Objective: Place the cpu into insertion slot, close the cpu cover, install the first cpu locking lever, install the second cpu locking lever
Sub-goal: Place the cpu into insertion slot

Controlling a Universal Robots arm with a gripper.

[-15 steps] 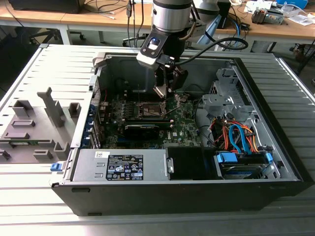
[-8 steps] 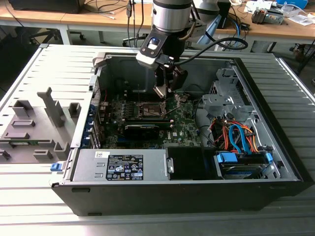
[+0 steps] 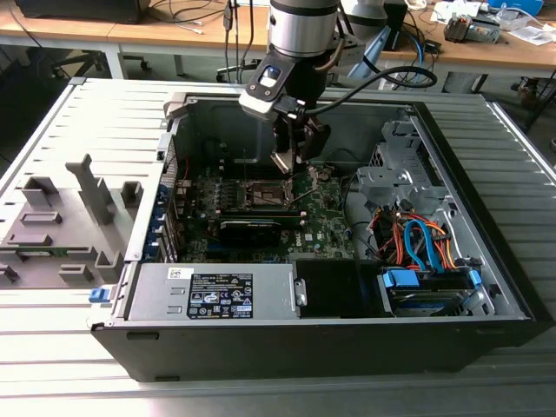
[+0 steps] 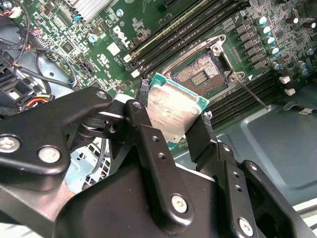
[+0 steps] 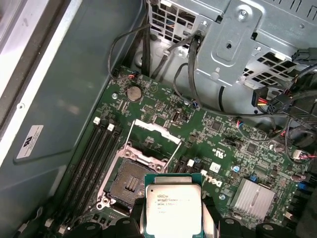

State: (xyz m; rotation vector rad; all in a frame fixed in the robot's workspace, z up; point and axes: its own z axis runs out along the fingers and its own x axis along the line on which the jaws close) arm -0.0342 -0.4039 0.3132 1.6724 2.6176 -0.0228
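My gripper (image 3: 289, 162) hangs inside the open computer case, shut on the cpu (image 4: 173, 110), a flat square chip with a silver-grey top and green edge. In both wrist views the chip sits between two black fingers (image 4: 136, 121). The cpu (image 5: 173, 210) is above the green board, a little off to one side of the insertion slot (image 5: 130, 182), whose dark centre lies uncovered. The insertion slot (image 4: 203, 75) holds no chip. The cpu cover (image 5: 157, 130), a thin silvery frame, stands swung open at the slot's right edge. A thin locking lever (image 4: 252, 96) sticks out beside the slot.
A black graphics card (image 3: 252, 228) lies just in front of the slot, and memory slots (image 5: 94, 158) run alongside it. The power supply (image 3: 217, 295) fills the case front. A drive cage with orange and blue cables (image 3: 417, 239) is at the exterior view's right. A grey fixture (image 3: 61, 226) stands outside the case.
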